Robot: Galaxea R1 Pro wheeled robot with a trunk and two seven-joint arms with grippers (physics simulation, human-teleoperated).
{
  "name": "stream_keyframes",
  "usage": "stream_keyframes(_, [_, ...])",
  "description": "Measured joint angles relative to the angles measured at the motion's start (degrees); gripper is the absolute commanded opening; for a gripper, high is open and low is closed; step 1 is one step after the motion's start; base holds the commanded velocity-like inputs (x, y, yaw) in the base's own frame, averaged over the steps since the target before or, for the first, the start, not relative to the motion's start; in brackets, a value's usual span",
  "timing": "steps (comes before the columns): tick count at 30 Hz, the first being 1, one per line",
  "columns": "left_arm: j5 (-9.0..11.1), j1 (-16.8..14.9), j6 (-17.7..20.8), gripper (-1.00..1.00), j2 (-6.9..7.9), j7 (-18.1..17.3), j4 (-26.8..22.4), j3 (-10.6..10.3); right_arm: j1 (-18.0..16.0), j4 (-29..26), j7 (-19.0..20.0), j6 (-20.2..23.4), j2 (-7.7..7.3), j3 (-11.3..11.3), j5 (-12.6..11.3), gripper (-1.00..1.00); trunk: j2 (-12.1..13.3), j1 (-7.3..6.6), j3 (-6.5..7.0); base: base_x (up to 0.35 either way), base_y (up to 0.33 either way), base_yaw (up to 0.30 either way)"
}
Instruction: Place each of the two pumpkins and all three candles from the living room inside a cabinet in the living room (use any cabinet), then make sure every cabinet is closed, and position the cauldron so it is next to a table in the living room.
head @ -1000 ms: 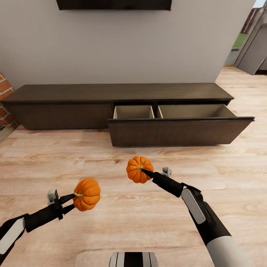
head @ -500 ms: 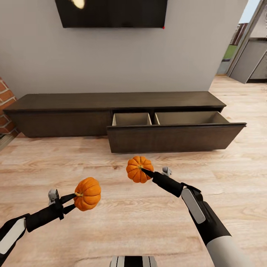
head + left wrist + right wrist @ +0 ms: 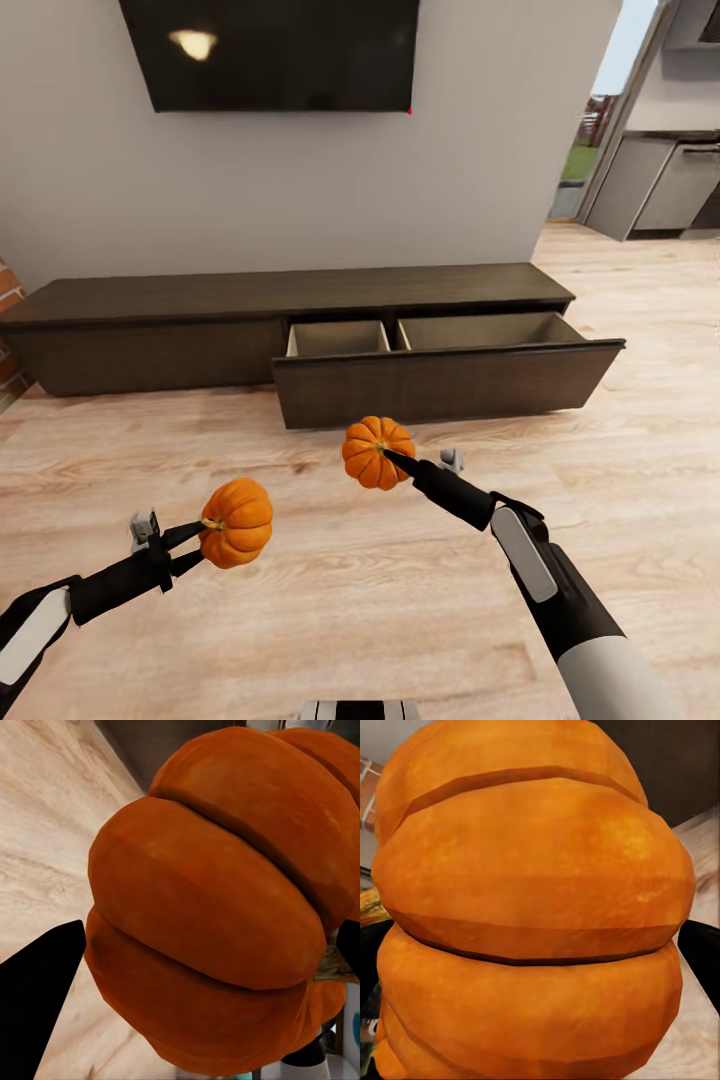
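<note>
— Both end effectors are busy, as far as I can see from up top. From the head view, the left end effector [image 3: 203, 535] is clamped around a pumpkin [image 3: 236, 508], held out low over the wood plank floor [image 3: 380, 590]. The right end effector [image 3: 392, 462] pinches the second pumpkin [image 3: 377, 452], further forward and a bit higher in the picture.

— And the cabinet?

— Long, low and dark brown, the cabinet [image 3: 160, 330] stands against the pale wall, under a black television [image 3: 270, 52]. Its right-hand drawer [image 3: 440, 375] is pulled open, with two pale beige compartments, neither holding anything I can make out. The second pumpkin hangs in front of that drawer, short of its front. A sliver of red brick [image 3: 6, 300] shows at the far left, and a doorway opens on the right.

— What about the left wrist view?

— Orange ribs up close: the pumpkin [image 3: 217, 915] sits between two black fingers [image 3: 37, 997], one at each side, pressed against it. Floor planks lie behind.

— Right wrist view?

— Same story. The second pumpkin [image 3: 532, 907] is huge in frame, a dark finger [image 3: 701, 952] at its edge, the cabinet's brown behind it.
</note>
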Motion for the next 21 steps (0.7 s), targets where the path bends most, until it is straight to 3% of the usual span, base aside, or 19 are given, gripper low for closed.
stream_keyframes(8, [0.06, 0.01, 0.00, -1.00, 0.01, -0.01, 0.00, 0.14, -0.02, -0.05, -0.59, 1.20, 0.04, 0.08, -0.08, -1.00, 0.11, -0.21, 1.31, 0.000, 0.000, -0.012])
stream_keyframes(11, [0.04, 0.01, 0.00, -1.00, 0.01, -0.01, -0.01, 0.10, -0.01, -0.05, -0.61, 3.48, 0.01, -0.17, -0.05, -1.00, 0.15, -0.28, 1.76, 0.000, 0.000, 0.006])
stream_keyframes(21, [0.05, 0.02, 0.01, -1.00, 0.01, -0.01, -0.10, 0.08, -0.04, 0.03, -0.59, 5.40, 0.11, -0.35, -0.30, -1.00, 0.28, -0.54, 3.08, 0.000, 0.000, 0.091])
